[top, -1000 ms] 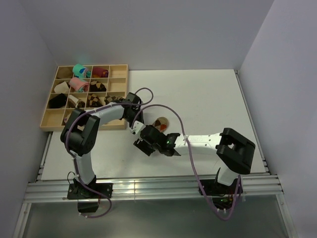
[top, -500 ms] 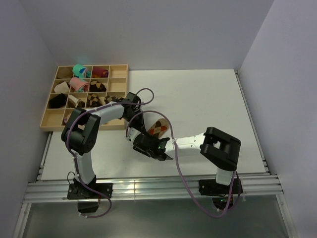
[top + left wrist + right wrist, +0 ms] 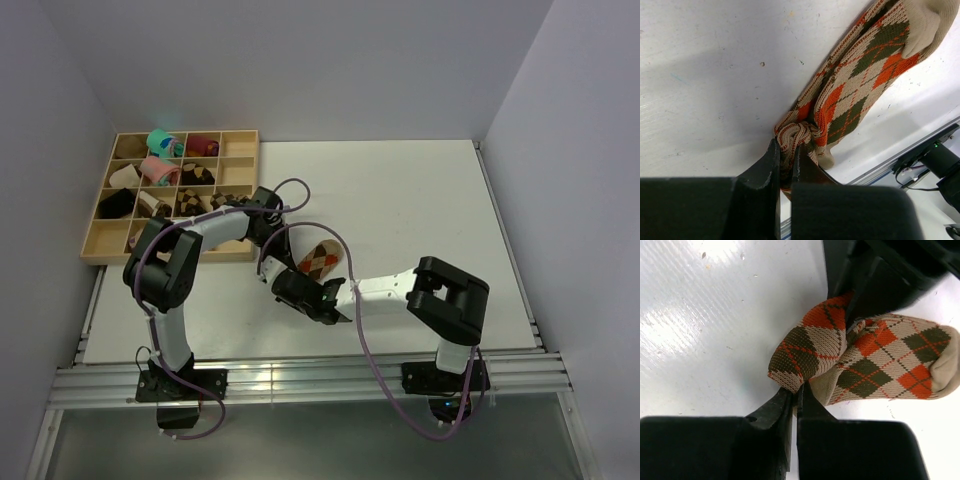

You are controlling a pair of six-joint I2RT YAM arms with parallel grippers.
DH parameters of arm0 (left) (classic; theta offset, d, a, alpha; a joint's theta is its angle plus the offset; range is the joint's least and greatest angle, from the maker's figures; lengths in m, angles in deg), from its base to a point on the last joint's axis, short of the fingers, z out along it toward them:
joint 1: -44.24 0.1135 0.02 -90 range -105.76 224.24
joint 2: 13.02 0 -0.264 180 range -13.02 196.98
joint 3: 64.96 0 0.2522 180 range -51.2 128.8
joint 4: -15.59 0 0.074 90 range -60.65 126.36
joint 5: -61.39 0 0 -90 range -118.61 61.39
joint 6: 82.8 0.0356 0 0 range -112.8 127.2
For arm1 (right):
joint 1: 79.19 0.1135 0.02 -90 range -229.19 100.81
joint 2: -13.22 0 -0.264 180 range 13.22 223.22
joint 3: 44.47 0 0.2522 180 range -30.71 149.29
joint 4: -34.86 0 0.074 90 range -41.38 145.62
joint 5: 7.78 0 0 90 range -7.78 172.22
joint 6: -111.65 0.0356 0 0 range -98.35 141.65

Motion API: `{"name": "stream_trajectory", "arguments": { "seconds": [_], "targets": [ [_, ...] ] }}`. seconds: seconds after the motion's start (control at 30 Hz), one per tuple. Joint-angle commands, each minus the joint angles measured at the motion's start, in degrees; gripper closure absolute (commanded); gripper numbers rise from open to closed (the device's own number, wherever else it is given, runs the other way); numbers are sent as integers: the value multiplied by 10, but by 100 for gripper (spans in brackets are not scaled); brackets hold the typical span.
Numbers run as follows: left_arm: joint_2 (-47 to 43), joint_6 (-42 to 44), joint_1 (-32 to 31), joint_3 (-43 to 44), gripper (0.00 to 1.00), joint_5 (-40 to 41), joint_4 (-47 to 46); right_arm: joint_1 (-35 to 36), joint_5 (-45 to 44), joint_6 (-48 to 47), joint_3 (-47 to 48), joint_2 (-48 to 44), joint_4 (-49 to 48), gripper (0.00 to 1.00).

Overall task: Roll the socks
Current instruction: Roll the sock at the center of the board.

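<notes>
Socks (image 3: 320,260) lie flat near the middle of the table (image 3: 430,200), and both my grippers meet at their cuff end. My left gripper (image 3: 786,160) is clamped tight on the bunched cuff. My right gripper (image 3: 795,395), jaws all but touching, nips the edge of a fold turned over just beside that bunch. From both grips the long axis runs away to the far right, with the toe farthest from me. Neither arm is nearer, since both sit at the same end. In my judgement, the roll must travel from this pinched end along that axis toward the toe.
</notes>
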Motion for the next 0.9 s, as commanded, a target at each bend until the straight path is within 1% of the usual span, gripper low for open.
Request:
{"name": "stream_trajectory", "arguments": {
  "seconds": [0.0, 0.03, 0.07, 0.13, 0.17, 0.27, 0.4, 0.5, 0.67, 0.87],
  "targets": [
    [-6, -5, -6, -22, 99, 2, 18, -10, 57, 59, -22, -14, -15, 98],
    [-7, -9, -6, -23, 99, 4, 17, -11, 51, 66, -24, -17, -15, 94],
    [-7, -10, -6, -27, 99, 5, 16, -11, 50, 68, -29, -23, -15, 79],
    [-9, -19, -6, -29, 99, 1, 13, -11, 46, 69, -27, -28, -15, 65],
    [-10, -23, -6, -31, 99, 0, 13, -10, 48, 70, -27, -35, -15, 56],
    [-17, -36, -6, -35, 99, -7, 8, -11, 49, 73, -21, -41, -15, 47],
    [-25, -42, -6, -36, 99, -5, 8, -11, 47, 84, -16, -38, -15, 45],
    [-25, -43, -6, -38, 99, 1, 10, -16, 67, 102, -26, -55, -31, 43],
    [-26, -52, -6, -47, 99, -3, 1, -18, 61, 99, -30, -67, -28, 42],
    [-25, -47, -6, -44, 99, 4, 7, -18, 61, 98, -11, -85, -22, 40]
  ]
}}
